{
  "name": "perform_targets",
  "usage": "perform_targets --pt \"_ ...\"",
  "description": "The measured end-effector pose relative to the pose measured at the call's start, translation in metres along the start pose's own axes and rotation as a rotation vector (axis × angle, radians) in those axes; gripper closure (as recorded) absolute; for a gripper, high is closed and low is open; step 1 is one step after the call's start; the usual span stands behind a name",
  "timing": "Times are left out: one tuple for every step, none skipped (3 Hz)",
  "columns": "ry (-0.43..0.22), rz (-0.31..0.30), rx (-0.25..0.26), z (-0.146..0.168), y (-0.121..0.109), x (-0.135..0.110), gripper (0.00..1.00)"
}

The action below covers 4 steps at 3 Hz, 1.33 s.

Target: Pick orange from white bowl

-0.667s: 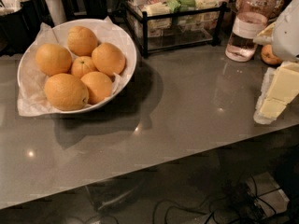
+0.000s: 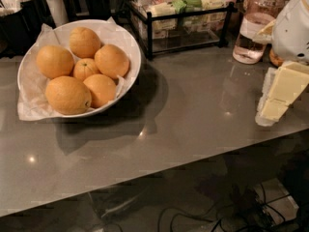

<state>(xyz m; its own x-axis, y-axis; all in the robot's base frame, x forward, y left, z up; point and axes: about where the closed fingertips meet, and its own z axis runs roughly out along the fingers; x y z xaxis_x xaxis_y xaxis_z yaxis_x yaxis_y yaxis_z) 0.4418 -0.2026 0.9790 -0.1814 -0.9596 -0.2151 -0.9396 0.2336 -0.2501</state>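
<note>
Oranges [image 2: 67,94], six of them, lie heaped in the white bowl [image 2: 135,57], which stands on the grey tabletop [image 2: 193,124] toward its far left corner. Crumpled white paper [image 2: 29,105] lines the bowl and spills over its rim on the left side. A smaller orange sits in the middle of the pile with the larger ones pressed around it.

The gripper [image 2: 277,100] hangs at the right edge of the tabletop, well apart from the bowl, its pale yellow end pointing down and leftward well above the surface. It is spread open, and nothing is seen in it.

Along the far edge stands a black wire rack [image 2: 149,33] filled with packets, and just right of it, near the far right corner, a clear bottle [image 2: 253,28]. Cables [image 2: 193,216] lie on the floor below the near edge.
</note>
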Motion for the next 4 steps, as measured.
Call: perform_targets --pt "-0.048 -0.113 -0.058 0.011 0.007 -0.041 0.00" --pt "-0.119 -0.234 -0.144 0.028 0.022 -0.086 0.00" --pt "-0.189 -0.333 -0.207 0.041 0.040 -0.128 0.00" --pt "-0.244 -0.415 -0.252 0.052 0.057 -0.166 0.00"
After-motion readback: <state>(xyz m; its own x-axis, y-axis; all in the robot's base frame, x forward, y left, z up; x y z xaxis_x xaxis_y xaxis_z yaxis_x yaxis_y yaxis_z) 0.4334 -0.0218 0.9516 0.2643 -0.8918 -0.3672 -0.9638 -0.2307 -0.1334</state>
